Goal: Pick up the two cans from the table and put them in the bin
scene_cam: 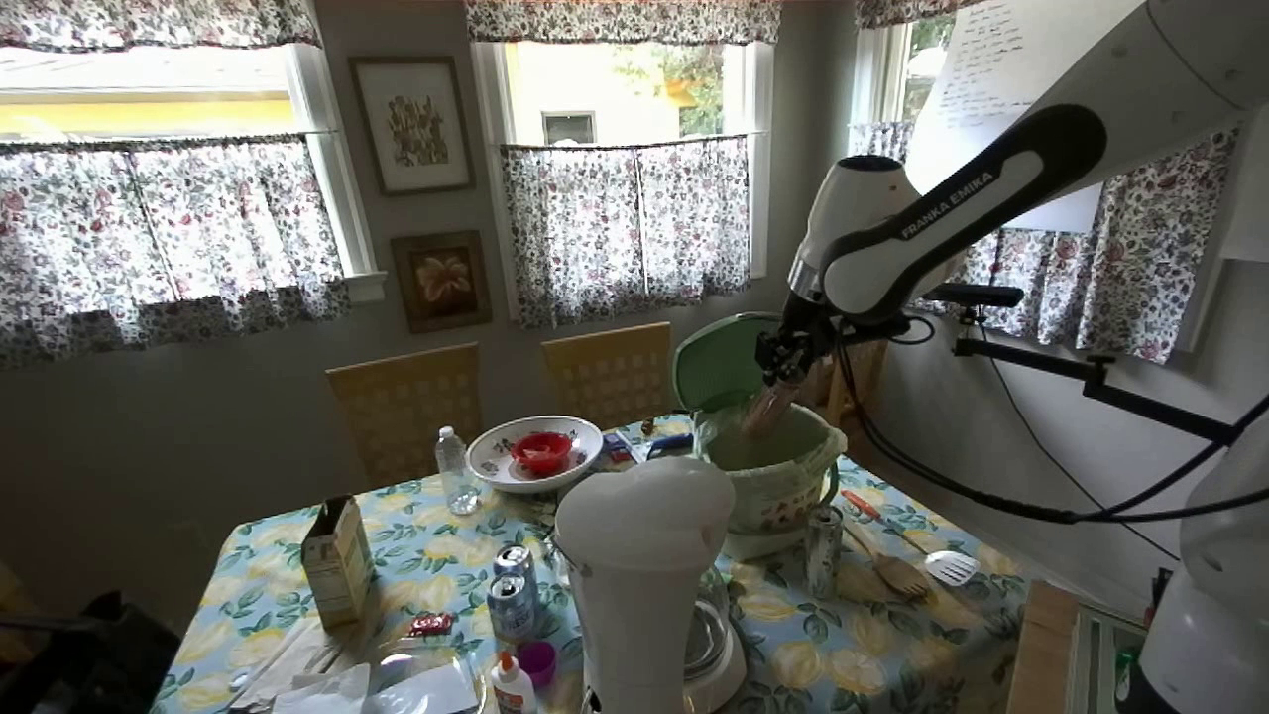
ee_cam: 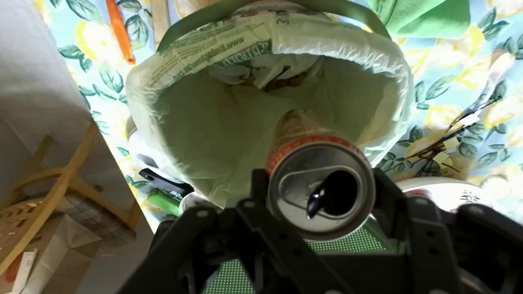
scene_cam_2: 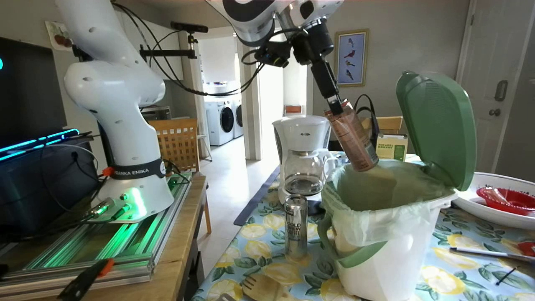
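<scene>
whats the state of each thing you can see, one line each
Round cream plastic bin: lined with a pale green bag
Domed green lid: hinged open
Pinkish-orange metal can: opened, tilted over the bin's mouth
Black two-finger gripper: shut on the pinkish-orange metal can
Silver cylindrical can: upright beside the bin, unheld
White coffee maker: lid down, glass carafe in place
Clear plastic bottle: capped, upright
Tall cardboard box: upright, top looks open

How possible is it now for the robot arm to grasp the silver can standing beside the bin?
Probably not yet: the gripper holds a reddish can over the bin. After release, the space above the silver can looks free.
</scene>
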Robot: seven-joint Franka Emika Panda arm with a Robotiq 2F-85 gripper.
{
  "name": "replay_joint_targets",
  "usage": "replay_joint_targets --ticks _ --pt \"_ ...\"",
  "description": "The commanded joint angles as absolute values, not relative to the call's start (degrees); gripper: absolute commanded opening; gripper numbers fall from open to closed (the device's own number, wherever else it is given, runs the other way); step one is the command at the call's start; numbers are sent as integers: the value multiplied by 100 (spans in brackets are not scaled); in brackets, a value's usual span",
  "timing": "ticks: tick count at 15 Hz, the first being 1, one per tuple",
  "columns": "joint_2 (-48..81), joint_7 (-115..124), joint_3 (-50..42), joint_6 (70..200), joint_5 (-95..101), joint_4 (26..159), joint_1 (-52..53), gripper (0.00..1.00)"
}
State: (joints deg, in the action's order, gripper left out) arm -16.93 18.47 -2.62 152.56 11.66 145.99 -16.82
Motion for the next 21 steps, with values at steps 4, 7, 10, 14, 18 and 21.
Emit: replay_joint_targets --ticks 4,7,10,14,18,21 --pt "-903 1746 -307 15753 1136 14354 -1492 37" --pt "-618 1822 -288 15836 1232 14219 -1421 37" --pt "-551 1907 -293 15789 1236 14157 -1307 95" --pt "-1003 2272 -224 15463 1063 14415 -1144 100" --pt "-1369 2563 -194 14725 495 14832 -951 100" --pt "-1594 2810 -166 14391 450 15128 -1005 100"
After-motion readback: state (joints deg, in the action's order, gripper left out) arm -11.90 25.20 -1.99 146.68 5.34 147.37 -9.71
